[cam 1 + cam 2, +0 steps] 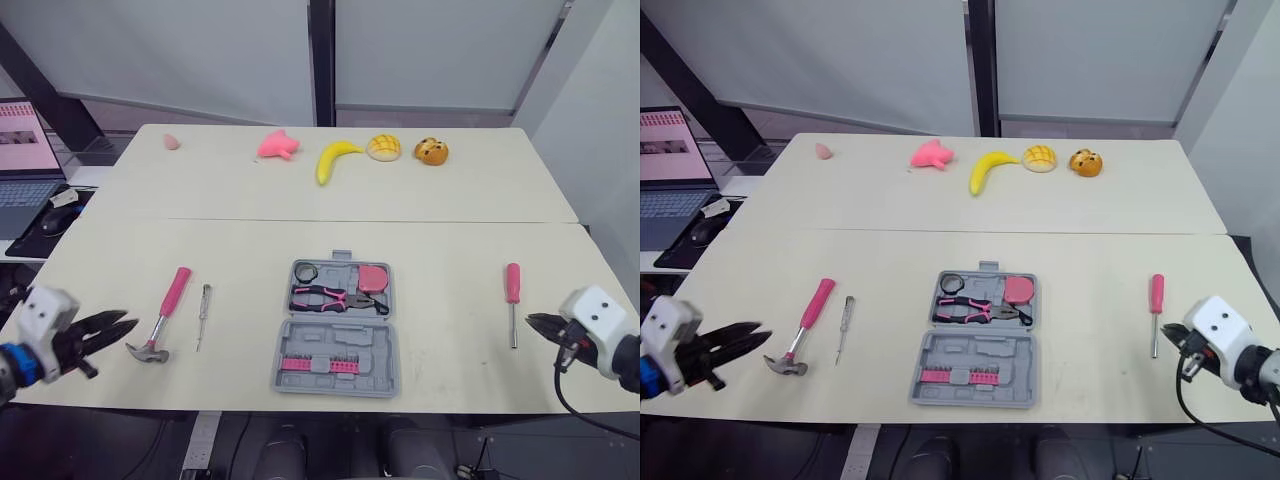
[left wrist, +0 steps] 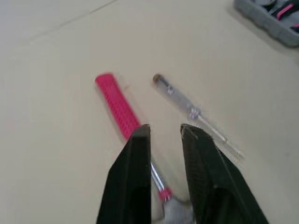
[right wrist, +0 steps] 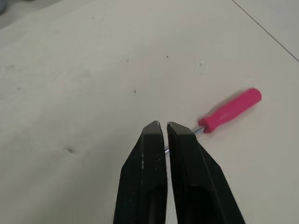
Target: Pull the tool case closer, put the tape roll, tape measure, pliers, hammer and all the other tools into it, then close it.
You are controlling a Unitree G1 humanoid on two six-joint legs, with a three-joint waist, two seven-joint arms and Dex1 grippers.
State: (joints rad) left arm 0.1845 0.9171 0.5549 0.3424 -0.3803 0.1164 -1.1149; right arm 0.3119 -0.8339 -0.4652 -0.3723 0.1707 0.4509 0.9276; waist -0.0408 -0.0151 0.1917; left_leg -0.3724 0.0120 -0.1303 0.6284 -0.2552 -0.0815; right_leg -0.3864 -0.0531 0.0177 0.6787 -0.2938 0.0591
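The left pincer (image 2: 165, 129) has its two black fingers a narrow gap apart and holds nothing. It hovers low over the near-left part of the surface (image 1: 450, 250), its tips just beside the head end of the hammer (image 1: 163, 317). The hammer lies flat with its pink handle pointing away from the robot. Just to the right of it lies a slim tester screwdriver (image 1: 203, 315) with a clear handle, roughly parallel to the hammer and apart from it.

The right pincer (image 3: 164, 125) has its fingers almost pressed together, with only a sliver between them, and grips nothing. It sits near the right edge of the surface, its tips close to the metal tip of a pink-handled screwdriver (image 1: 513, 303).

Between the two arms, in the middle of the near half, the grey tool case (image 1: 372, 372) lies open and flat. The half farther from the robot holds the black tape roll (image 1: 305, 271), the pink tape measure (image 1: 372, 277) and the pliers (image 1: 335, 297).

Along the far side lie a pink toy (image 1: 278, 145), a banana (image 1: 334, 160) and two buns (image 1: 384, 148). A laptop (image 1: 25, 160) stands off to the left.
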